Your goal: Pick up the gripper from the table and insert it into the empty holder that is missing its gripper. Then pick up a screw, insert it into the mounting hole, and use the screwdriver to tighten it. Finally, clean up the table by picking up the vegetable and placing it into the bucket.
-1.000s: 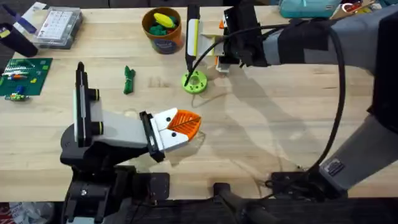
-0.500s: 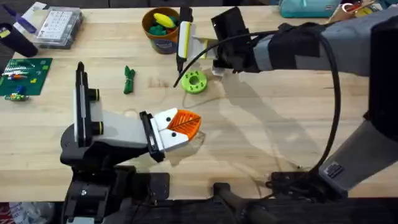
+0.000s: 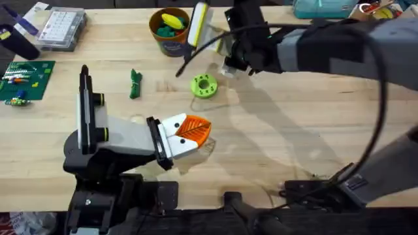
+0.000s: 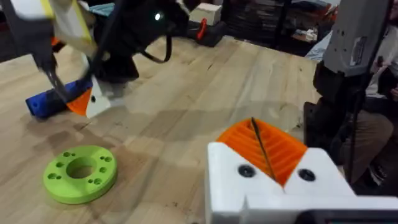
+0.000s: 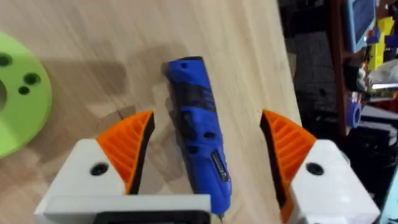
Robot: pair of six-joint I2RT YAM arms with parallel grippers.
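Blue screwdriver (image 5: 198, 134) between right gripper's (image 5: 208, 155) spread pads in wrist cam, left gripper (image 3: 191, 130) closed empty.

A light wooden table (image 3: 274, 130) carries everything. A lime-green round disc with holes (image 3: 204, 86) lies flat near its centre. The dark-green vegetable (image 3: 135, 83) is set at nine o'clock from the disc, well apart. The orange bucket (image 3: 170, 40) stands at eleven o'clock from the disc. A clear parts box (image 3: 61, 29) and a green circuit board (image 3: 25, 81) are placed toward the left edge. The blue screwdriver (image 5: 199, 146) lies on the wood just beside the disc.
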